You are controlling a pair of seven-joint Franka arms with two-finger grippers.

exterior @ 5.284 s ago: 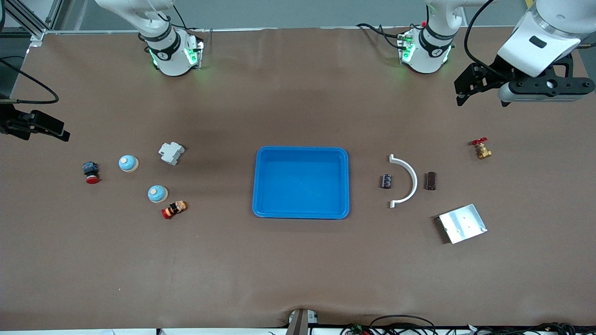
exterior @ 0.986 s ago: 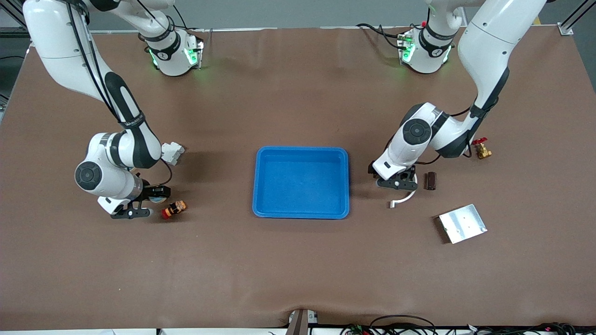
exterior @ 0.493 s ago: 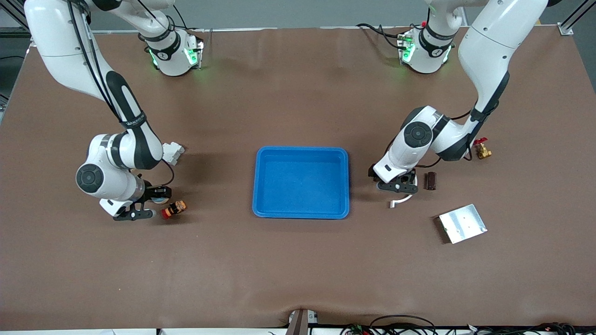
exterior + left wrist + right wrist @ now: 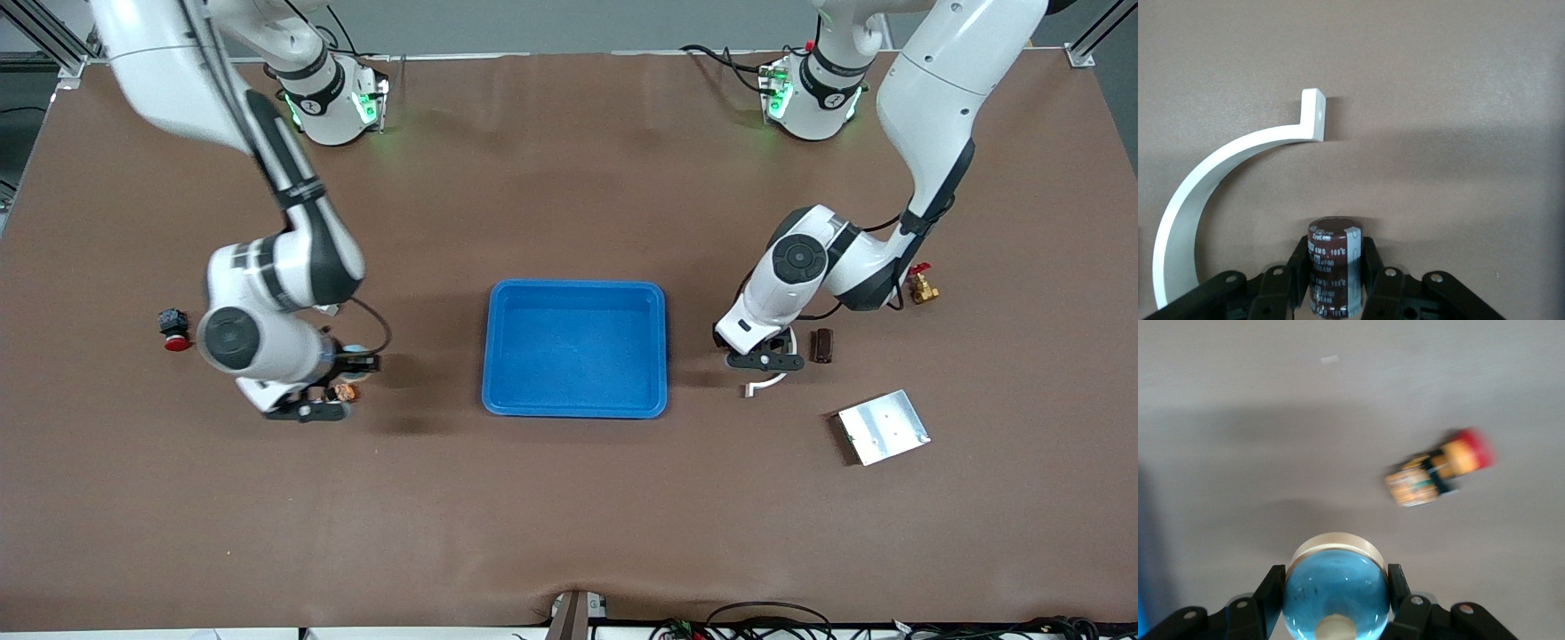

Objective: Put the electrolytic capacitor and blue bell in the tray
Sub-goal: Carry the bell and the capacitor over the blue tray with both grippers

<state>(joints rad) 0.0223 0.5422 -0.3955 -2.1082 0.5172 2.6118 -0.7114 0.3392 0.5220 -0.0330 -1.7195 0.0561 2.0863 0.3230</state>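
Beside the white arc, toward the left arm's end of the table, the left gripper is clenched on the capacitor. Over the orange-and-red part, the right gripper grips the blue bell. Between them lies the tray.

The surface is covered in matt brown paper-like sheet. The tray looks like smooth, slightly glossy blue plastic. The blue bell has a shiny dome. The electrolytic capacitor wears a glossy printed sleeve. The curved bracket is matt white plastic; the plate is brushed metal.
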